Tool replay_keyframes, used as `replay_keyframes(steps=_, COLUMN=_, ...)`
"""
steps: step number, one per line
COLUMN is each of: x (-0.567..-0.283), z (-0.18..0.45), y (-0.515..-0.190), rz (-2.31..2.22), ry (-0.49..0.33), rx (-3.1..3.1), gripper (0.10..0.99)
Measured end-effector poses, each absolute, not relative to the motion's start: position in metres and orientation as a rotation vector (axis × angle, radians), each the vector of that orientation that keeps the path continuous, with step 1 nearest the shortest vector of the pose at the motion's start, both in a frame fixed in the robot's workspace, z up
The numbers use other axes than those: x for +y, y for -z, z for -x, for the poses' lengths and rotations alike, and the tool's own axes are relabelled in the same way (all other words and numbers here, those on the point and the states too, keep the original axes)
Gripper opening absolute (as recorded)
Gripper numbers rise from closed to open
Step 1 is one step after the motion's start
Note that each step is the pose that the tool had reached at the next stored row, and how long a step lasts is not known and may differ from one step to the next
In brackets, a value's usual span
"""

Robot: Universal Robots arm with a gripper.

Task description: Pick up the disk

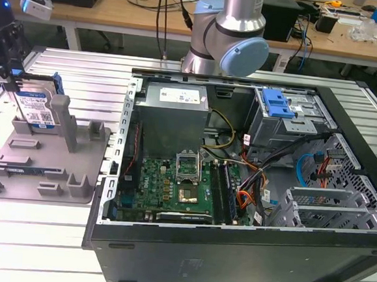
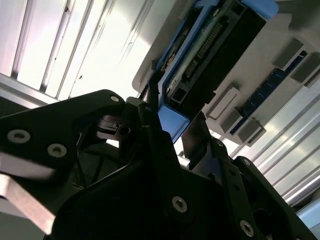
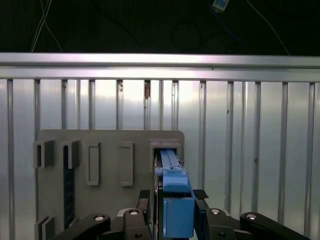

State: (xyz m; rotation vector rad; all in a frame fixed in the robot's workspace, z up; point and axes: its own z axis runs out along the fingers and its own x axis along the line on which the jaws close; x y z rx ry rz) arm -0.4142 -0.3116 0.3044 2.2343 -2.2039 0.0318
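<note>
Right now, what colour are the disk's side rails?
Blue. The side rail of the disk shows best in the first wrist view.

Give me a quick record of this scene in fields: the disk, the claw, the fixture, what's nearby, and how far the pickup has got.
disk: the disk stands on edge in the grey fixture, blue rail up
claw: the claw is closed on the disk's top edge
fixture: on the slatted table, at the exterior view's left
nearby: open computer case
progress: gripped, not yet lifted out
</note>
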Motion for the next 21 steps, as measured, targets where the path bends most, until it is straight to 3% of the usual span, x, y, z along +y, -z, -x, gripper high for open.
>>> replay_keyframes(steps=21, x=-0.311, z=0.4139, y=-0.2975, rz=-2.229, ry=-0.032, rx=-2.209, gripper=0.451)
